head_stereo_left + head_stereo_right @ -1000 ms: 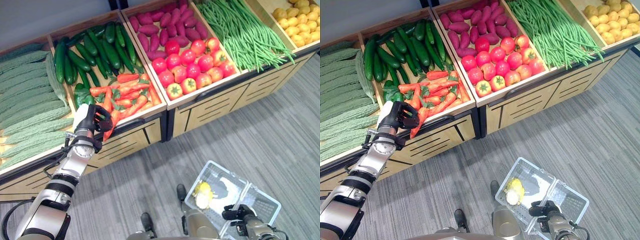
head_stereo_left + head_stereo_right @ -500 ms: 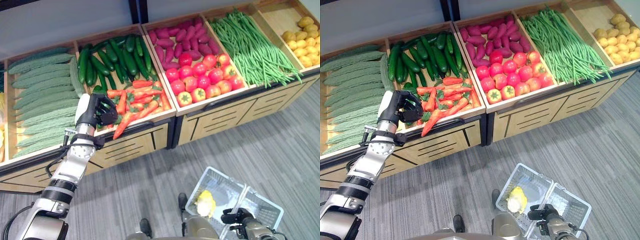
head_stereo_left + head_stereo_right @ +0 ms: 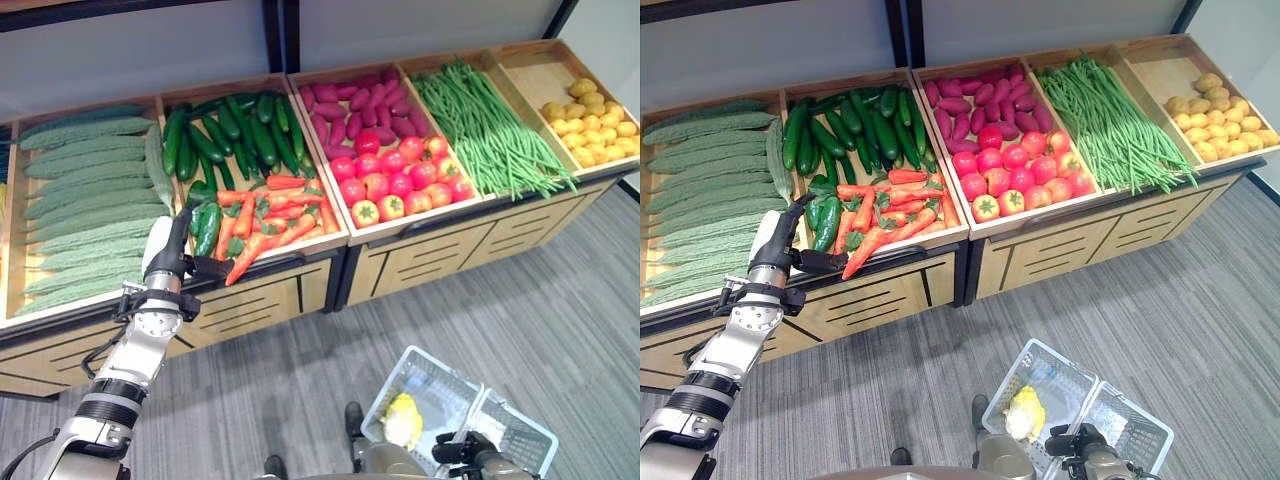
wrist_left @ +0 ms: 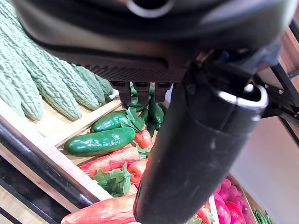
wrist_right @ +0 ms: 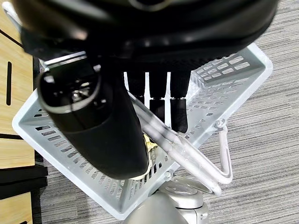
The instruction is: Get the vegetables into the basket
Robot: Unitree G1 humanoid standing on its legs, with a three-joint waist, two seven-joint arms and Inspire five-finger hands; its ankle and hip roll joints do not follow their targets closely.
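— Several long orange-red carrots with green leafy tops lie heaped in the wooden crate, one poking out over the front rim. What is the left hand doing there?

— It hangs at the crate's front edge, fingers fairly straight and loosely apart, thumb standing off, gripping nothing. In the left wrist view a glossy dark green pepper lies just past the fingertips, with carrots beside it.

— How would a carrot handle?

— Light and stiff, I'd judge, with a smooth tapered body that could slide out of a loose grip. Take it round the thick middle, not by the soft leaves.

— The look of them?

— Bright orange-red and shiny, thick at the leafy end, narrowing to a point, piled crosswise.

— And the basket?

— That white perforated plastic basket sits low above the grey floor, well apart from the crate. The right hand has its fingers curled round the clear handle. A yellow-and-white cabbage already lies inside.
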